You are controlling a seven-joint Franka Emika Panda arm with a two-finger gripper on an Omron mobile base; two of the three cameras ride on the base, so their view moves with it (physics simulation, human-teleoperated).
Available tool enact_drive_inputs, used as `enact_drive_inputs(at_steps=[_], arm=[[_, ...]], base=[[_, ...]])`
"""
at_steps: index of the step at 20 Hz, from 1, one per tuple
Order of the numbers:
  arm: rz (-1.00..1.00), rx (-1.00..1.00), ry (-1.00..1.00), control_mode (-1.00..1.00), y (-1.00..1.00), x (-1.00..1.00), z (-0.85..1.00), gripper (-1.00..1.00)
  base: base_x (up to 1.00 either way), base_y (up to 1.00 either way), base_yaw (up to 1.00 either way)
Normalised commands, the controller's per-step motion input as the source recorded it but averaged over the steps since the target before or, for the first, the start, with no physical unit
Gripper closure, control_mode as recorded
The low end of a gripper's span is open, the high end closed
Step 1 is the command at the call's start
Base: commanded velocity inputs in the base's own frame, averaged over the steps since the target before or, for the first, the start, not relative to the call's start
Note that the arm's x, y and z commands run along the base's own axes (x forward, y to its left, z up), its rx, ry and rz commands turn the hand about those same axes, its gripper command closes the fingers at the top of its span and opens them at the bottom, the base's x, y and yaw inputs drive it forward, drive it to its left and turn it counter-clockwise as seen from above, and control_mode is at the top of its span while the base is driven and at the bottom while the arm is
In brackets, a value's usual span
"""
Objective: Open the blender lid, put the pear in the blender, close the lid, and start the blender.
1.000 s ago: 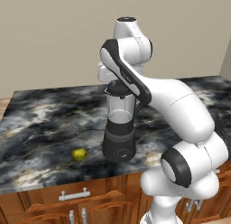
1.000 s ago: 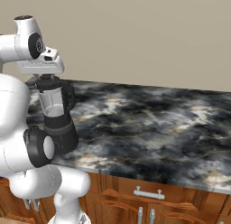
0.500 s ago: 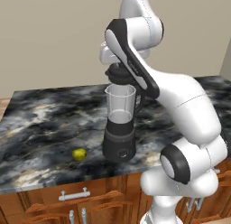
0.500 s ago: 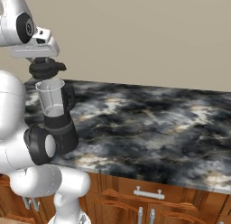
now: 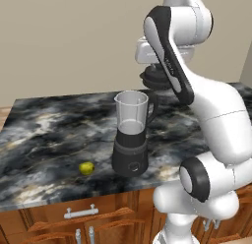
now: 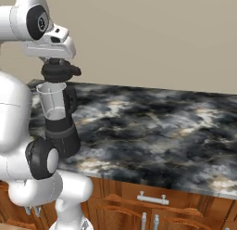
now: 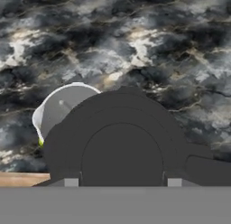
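Observation:
The blender (image 5: 130, 135) stands near the counter's front edge, its clear jar open at the top. My gripper (image 5: 156, 71) is shut on the black blender lid (image 5: 155, 79) and holds it in the air, just above and to the right of the jar's rim, apart from it. In the right base view the blender lid (image 6: 59, 72) hangs under the gripper (image 6: 56, 62), over the blender (image 6: 58, 118). The hand view has the blender lid (image 7: 122, 146) close up, with the jar's open mouth (image 7: 63, 105) beyond it. The yellow-green pear (image 5: 86, 167) lies on the counter left of the blender's base.
The dark marbled counter (image 5: 44, 130) runs wide to both sides, with a beige wall behind. Wooden drawers with metal handles (image 5: 79, 212) sit under its front edge. My own white arm rises close on the blender's right.
The lid sat on the jar one second ago. The gripper has lifted it off, risen, and carried it a little sideways from the rim.

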Motion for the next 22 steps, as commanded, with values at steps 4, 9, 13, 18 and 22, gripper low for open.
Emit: enact_drive_inputs(at_steps=[4, 9, 13, 18, 22], arm=[[-0.10, 0.13, -0.10, -1.00, -1.00, -0.03, -0.71, 1.00], [-0.07, 0.07, -0.05, -1.00, -1.00, 0.00, -1.00, 1.00], [-0.05, 0.01, -0.01, -1.00, -1.00, 0.12, -0.72, 1.00], [-0.08, 0.00, 0.04, -1.00, -1.00, 0.38, -0.61, 1.00], [-0.09, 0.00, 0.05, -1.00, -0.96, 0.41, -0.95, 1.00]], base=[[0.00, 0.00, 0.00], [0.00, 0.00, 0.00], [0.00, 0.00, 0.00], [0.00, 0.00, 0.00], [0.00, 0.00, 0.00]])
